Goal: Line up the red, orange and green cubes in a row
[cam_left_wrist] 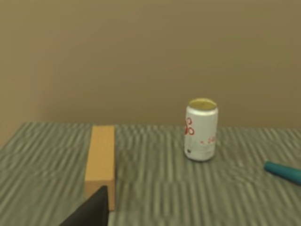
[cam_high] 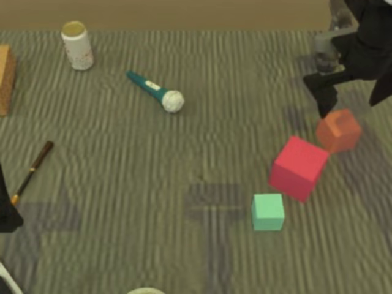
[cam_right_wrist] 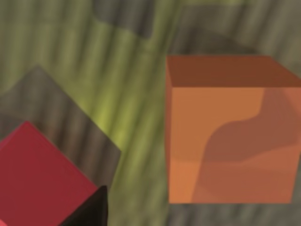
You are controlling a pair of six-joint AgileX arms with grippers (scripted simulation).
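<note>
Nearest the overhead camera, at the top right corner of the top view, hung the right hand [cam_high: 329,92], its dark fingers reaching down to just behind the orange cube [cam_high: 339,130]. Whether those fingers were spread or closed, or touching the cube at all, I cannot tell. From the right wrist the orange cube [cam_right_wrist: 230,132] filled much of the picture, one face partly shaded, with a corner of the red cube [cam_right_wrist: 42,174] beside it.

On the right side of the bench [cam_high: 202,147] the three cubes lay close together. Orange sat farthest right and farthest back, slightly turned. Crimson, the red cube [cam_high: 299,168] was the largest, rotated so a corner pointed toward the orange one, just beside it; contact could not be judged. Smallest of all, the green cube [cam_high: 267,212] stood nearer the front, close to the red cube but apart from it, its edges roughly square to the bench. Together they ran on a slant from front to back right.

Elsewhere, a white can [cam_high: 77,45] stood upright at the back left. A teal microphone [cam_high: 157,92] lay with its pale head toward the front right. A cork block [cam_high: 5,78] sat at the left edge, and a brush [cam_high: 32,172] lay slantwise below it.

At the lower left edge the left hand [cam_high: 6,211] was parked; its fingers' state I cannot tell.
</note>
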